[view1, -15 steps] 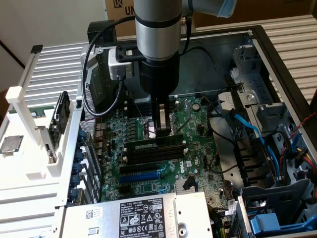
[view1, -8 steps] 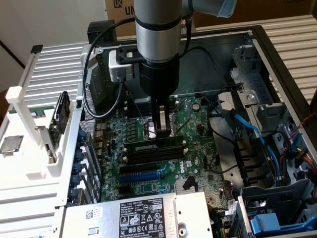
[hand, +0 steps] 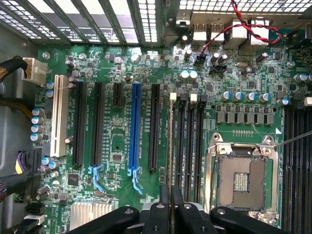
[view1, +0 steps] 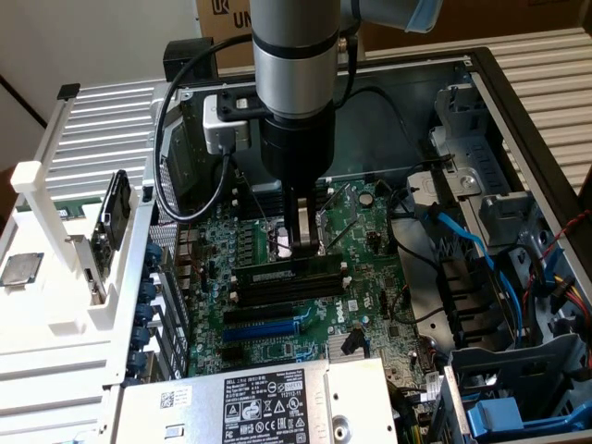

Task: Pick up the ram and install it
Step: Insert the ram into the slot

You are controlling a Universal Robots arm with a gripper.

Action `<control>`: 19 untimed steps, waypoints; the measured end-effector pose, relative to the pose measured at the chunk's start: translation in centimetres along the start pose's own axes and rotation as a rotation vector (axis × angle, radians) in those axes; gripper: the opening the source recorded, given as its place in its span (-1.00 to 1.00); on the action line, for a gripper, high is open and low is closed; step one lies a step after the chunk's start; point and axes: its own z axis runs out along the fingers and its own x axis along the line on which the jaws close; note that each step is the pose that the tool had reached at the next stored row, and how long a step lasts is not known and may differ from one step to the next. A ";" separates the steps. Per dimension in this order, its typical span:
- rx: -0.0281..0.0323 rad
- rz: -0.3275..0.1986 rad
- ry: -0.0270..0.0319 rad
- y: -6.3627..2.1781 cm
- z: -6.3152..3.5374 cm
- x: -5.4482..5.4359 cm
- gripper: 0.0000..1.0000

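Exterior view: the fingers (view1: 304,242) point straight down inside the open computer case (view1: 518,111), tips on the ram (view1: 289,272) — a dark stick lying along a memory slot on the motherboard (view1: 361,231).
Wrist view: the fingers (hand: 170,207) are pressed together, nearly closed, above the slot row beside the blue expansion slot (hand: 135,127); the ram shows only edge-on.
Grip: whether they clamp the ram, I cannot tell.

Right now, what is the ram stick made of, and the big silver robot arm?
The ram looks like dark green circuit board with matte black chips, likely fibreglass and plastic. The robot arm looks like brushed metal: its silver skin shines softly. The gripper stands right above the ram.
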 end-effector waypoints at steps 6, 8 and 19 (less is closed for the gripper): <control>0.0006 0.006 -0.0003 0.01 0.05 0.0 -0.75; 0.0007 0.007 -0.0004 0.02 0.05 0.0 -0.75; 0.0021 0.007 -0.0006 0.06 0.07 0.0 -0.75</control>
